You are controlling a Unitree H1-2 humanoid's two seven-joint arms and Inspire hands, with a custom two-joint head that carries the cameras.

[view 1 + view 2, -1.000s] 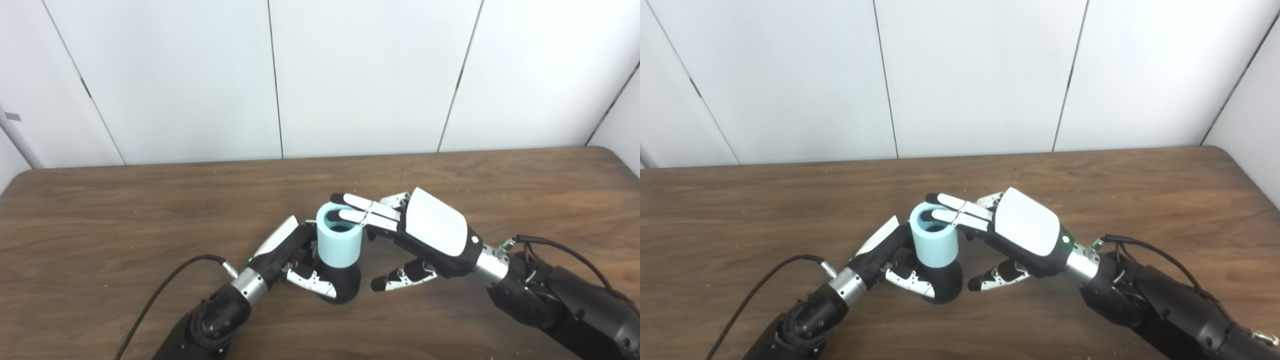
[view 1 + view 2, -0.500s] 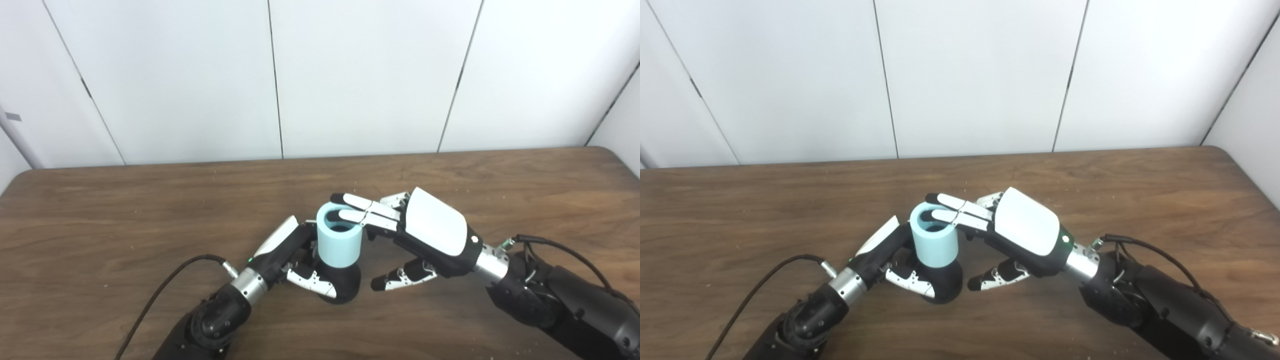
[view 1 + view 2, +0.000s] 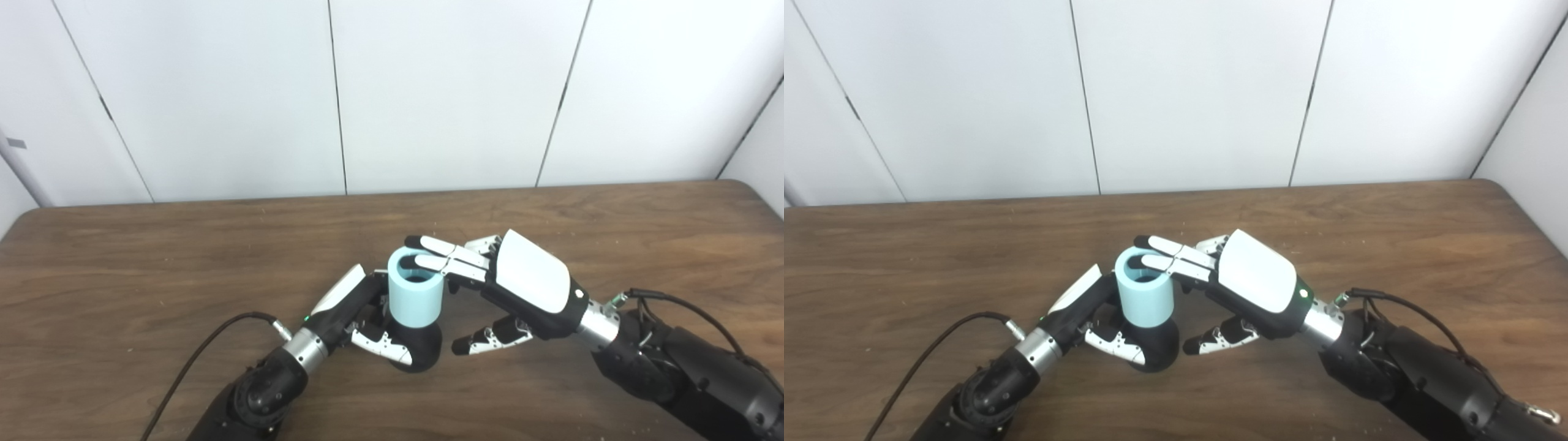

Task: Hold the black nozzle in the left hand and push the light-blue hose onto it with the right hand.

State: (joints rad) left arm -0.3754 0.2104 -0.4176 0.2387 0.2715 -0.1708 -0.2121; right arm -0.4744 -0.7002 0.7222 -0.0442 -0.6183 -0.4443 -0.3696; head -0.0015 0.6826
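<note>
The black nozzle (image 3: pixel 422 346) stands upright on the wooden table (image 3: pixel 122 275), and my left hand (image 3: pixel 361 318) is shut on its base from the left. A short light-blue hose (image 3: pixel 415 297) sits over the top of the nozzle, its open end facing up. My right hand (image 3: pixel 520 285) hovers just right of it, palm down, with its fingers (image 3: pixel 438 257) stretched flat across the hose's top rim. Its thumb (image 3: pixel 484 340) hangs low beside the nozzle without touching it. This hand grips nothing.
A black cable (image 3: pixel 202 349) runs from my left wrist toward the table's front edge, and another cable (image 3: pixel 686 303) loops off my right forearm. White wall panels (image 3: pixel 429 92) stand behind the table's far edge.
My right hand has barely moved over the hose top. The hose, nozzle and left hand stay as they were.
</note>
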